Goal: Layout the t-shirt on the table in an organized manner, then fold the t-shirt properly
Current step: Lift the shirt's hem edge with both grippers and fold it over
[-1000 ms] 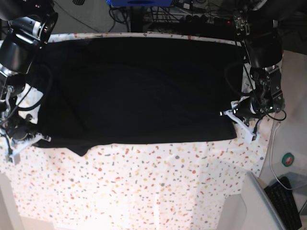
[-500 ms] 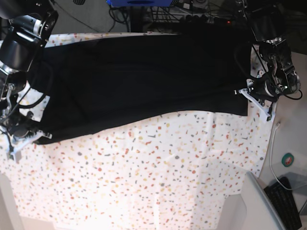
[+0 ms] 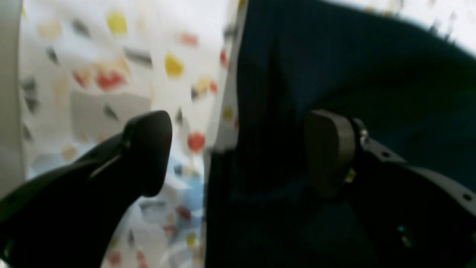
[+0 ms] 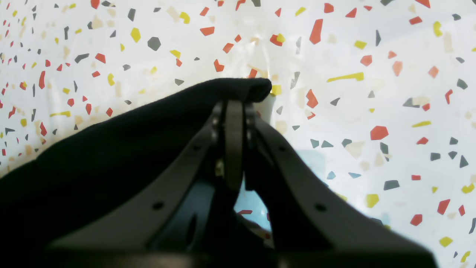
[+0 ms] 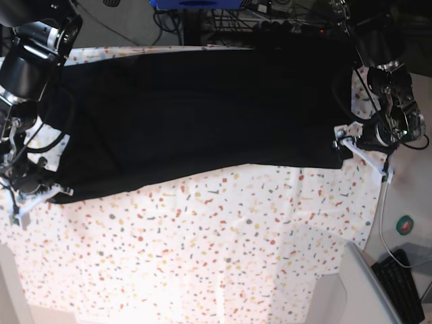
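Note:
The black t-shirt [image 5: 196,115] lies spread across the far half of the speckled table [image 5: 202,256], its near hem running at a slant from left to right. In the base view my left gripper [image 5: 349,145] stands at the shirt's right edge. Its wrist view shows it open [image 3: 238,149], with the dark t-shirt [image 3: 267,111] lying loose between the fingers over the table [image 3: 111,56]. My right gripper [image 5: 46,194] is at the shirt's near-left corner. Seen from its wrist, it is shut [image 4: 234,108] on that corner of the t-shirt [image 4: 148,141], just above the table [image 4: 372,74].
The table's right edge runs just past my left gripper. Beyond it a white cable [image 5: 381,223], a green round object [image 5: 405,225] and a keyboard [image 5: 405,283] lie off the table. Cables and equipment [image 5: 270,27] crowd the far side.
My left gripper carried the shirt's right hem toward the far side, then opened and let the cloth go. My right gripper stayed shut on the left corner.

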You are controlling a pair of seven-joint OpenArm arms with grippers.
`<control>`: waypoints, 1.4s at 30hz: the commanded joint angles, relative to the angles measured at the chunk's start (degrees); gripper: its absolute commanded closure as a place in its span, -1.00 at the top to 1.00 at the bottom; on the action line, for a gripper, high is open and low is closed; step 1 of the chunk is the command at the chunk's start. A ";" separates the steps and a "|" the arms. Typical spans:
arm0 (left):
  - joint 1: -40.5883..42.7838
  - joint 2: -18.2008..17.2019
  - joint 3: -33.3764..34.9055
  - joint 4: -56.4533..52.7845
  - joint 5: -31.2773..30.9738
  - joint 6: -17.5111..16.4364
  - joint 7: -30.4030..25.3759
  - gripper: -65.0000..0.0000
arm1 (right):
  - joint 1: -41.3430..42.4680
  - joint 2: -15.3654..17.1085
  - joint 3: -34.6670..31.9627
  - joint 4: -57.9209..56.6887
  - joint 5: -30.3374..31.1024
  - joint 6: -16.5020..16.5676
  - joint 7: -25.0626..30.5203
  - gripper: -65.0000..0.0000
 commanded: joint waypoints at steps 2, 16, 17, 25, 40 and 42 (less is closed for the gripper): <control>-3.78 -1.35 -0.09 -3.72 -0.79 0.14 -1.39 0.63 | 1.18 0.89 0.11 1.30 0.37 0.24 1.29 -1.00; -12.13 -3.73 0.08 -15.50 -5.27 -2.68 -0.78 0.63 | 1.18 0.97 0.11 1.30 0.37 0.24 1.29 -1.00; -12.83 -3.73 0.43 -15.76 -5.18 -2.68 -0.78 0.63 | 1.18 0.97 0.11 1.30 0.37 0.24 1.38 -1.00; -18.02 -3.73 0.70 -21.12 -1.49 -2.68 -7.28 0.63 | 1.27 0.89 0.02 1.30 0.37 0.24 1.38 -1.00; -31.82 -2.76 0.96 -49.87 14.86 -2.76 -24.43 0.63 | 1.27 0.97 0.02 1.30 0.37 0.24 1.47 -1.00; -31.47 -2.67 3.69 -49.96 14.69 -2.76 -24.43 0.57 | 1.27 1.06 0.02 1.30 0.37 0.24 1.47 -1.00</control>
